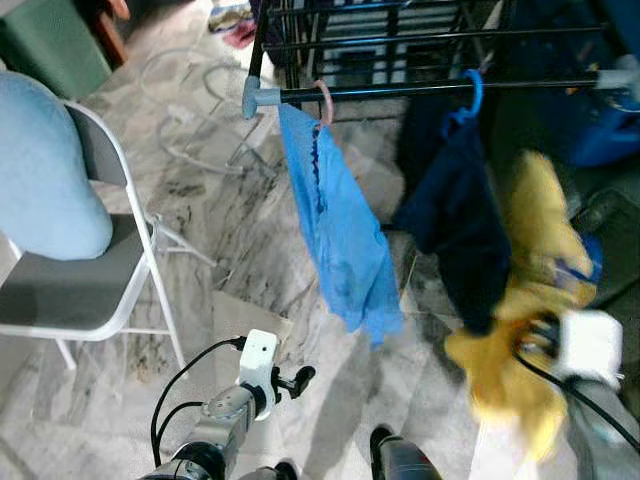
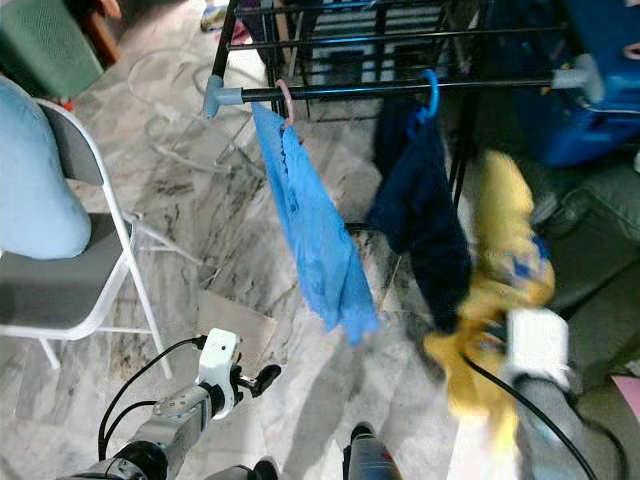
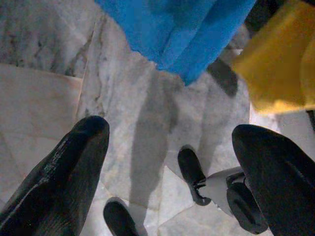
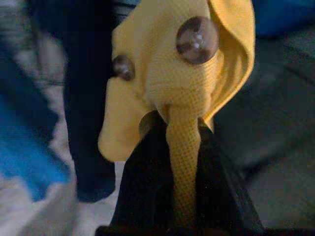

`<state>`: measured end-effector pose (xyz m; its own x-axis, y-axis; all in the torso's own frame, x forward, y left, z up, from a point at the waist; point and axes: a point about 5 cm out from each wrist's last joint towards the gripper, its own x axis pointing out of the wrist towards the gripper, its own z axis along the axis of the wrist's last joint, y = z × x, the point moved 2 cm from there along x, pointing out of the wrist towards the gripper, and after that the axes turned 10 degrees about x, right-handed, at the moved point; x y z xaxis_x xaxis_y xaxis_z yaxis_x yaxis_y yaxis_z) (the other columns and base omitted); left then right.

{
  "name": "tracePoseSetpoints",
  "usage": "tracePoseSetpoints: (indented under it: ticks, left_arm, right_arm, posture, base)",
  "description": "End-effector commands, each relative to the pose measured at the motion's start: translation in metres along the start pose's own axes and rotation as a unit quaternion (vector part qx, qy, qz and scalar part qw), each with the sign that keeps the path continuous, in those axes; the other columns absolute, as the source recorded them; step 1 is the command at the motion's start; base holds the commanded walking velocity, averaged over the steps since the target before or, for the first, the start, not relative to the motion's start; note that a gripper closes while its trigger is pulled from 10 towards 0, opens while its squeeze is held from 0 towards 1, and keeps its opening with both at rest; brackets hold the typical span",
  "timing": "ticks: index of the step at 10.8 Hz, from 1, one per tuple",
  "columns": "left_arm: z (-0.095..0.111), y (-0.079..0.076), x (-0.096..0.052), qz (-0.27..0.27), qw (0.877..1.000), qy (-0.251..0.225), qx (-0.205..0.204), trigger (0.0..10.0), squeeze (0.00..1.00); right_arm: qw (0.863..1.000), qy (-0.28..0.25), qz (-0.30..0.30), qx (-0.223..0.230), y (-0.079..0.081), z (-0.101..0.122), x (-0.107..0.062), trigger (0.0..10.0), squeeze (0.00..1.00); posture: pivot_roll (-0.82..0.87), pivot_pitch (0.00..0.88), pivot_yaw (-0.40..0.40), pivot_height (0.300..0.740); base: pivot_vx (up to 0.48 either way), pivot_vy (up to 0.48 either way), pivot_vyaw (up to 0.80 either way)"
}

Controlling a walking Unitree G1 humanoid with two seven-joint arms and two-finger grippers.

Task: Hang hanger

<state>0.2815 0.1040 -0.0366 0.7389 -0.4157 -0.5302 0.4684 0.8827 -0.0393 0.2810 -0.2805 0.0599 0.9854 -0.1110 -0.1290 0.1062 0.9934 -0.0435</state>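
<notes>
Height is what the coming move turns on: the black horizontal rail of the drying rack (image 1: 420, 90) lies above and ahead of our right claw (image 4: 182, 147), which is clenched on a fold of the yellow knitted garment with brown buttons (image 1: 520, 330). The rail runs from our left to our right, and the free stretch seems to be to the right of the blue plastic hanger with the dark navy garment (image 1: 455, 200). Our right arm is the nearer one. The left claw (image 3: 167, 162) is released and hovers high over the marble floor (image 1: 230, 220). We cannot make out the yellow garment's own hanger; the garment is blurred. A light blue cloth (image 1: 340, 230) hangs from the rail near its left end.
</notes>
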Motion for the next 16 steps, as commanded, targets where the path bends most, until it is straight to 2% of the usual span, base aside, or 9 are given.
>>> tracePoseSetpoints:
  ticks: [1, 4, 7, 8, 9, 10, 11, 12, 16]
  left_arm:
    - [-0.010, 0.003, -0.004, 0.005, 1.000, 0.019, 0.002, 10.0, 0.00]
    - [-0.014, 0.000, -0.003, 0.006, 0.999, 0.031, 0.005, 10.0, 0.00]
    - [-0.016, 0.003, -0.005, 0.013, 0.999, 0.035, 0.003, 10.0, 0.00]
    - [-0.017, 0.004, -0.006, 0.014, 0.999, 0.037, 0.003, 10.0, 0.00]
    - [-0.018, 0.004, -0.006, 0.013, 0.999, 0.038, 0.004, 10.0, 0.00]
    - [-0.016, 0.003, -0.005, 0.010, 0.999, 0.034, 0.001, 10.0, 0.00]
    - [-0.013, 0.001, -0.004, 0.006, 1.000, 0.028, -0.002, 10.0, 0.00]
    - [-0.008, 0.002, -0.003, 0.001, 1.000, 0.016, -0.005, 10.0, 0.00]
    - [-0.003, 0.001, -0.002, -0.015, 1.000, 0.002, -0.006, 10.0, 0.00]
  right_arm:
    - [1.000, -0.006, 0.031, 0.001, 0.010, 0.005, 0.002, 10.0, 0.00]
    - [0.989, -0.007, 0.147, -0.001, 0.052, 0.032, 0.030, 10.0, 0.00]
    - [0.974, 0.002, 0.226, 0.010, 0.095, 0.030, 0.028, 10.0, 0.00]
    - [0.972, 0.004, 0.233, 0.011, 0.099, 0.028, 0.027, 10.0, 0.00]
    - [0.975, 0.003, 0.224, 0.009, 0.098, 0.027, 0.026, 10.0, 0.00]
    - [0.988, -0.002, 0.155, 0.003, 0.076, 0.027, 0.028, 10.0, 0.00]
    - [0.993, -0.003, 0.117, 0.004, 0.064, 0.025, 0.028, 10.0, 0.00]
    - [0.998, -0.009, 0.054, 0.009, 0.042, 0.023, 0.023, 10.0, 0.00]
    - [0.999, -0.006, -0.030, 0.018, 0.011, 0.018, 0.012, 10.0, 0.00]
  posture:
    - [-0.23, 0.203, 0.107, 0.740]
    - [-0.23, 0.197, 0.113, 0.740]
    - [-0.21, 0.197, 0.110, 0.740]
    - [-0.21, 0.198, 0.110, 0.740]
    - [-0.22, 0.200, 0.111, 0.740]
    - [-0.22, 0.199, 0.112, 0.740]
    - [-0.22, 0.200, 0.112, 0.740]
    - [-0.22, 0.201, 0.114, 0.740]
    - [-0.25, 0.210, 0.130, 0.740]
  base:
    - [0.000, 0.000, 0.00]
    - [0.000, 0.000, 0.00]
    - [0.000, 0.000, 0.00]
    - [0.000, 0.000, 0.00]
    - [0.000, 0.000, 0.00]
    - [0.000, 0.000, 0.00]
    - [0.000, 0.000, 0.00]
    - [0.000, 0.000, 0.00]
    - [0.065, 0.000, 0.00]
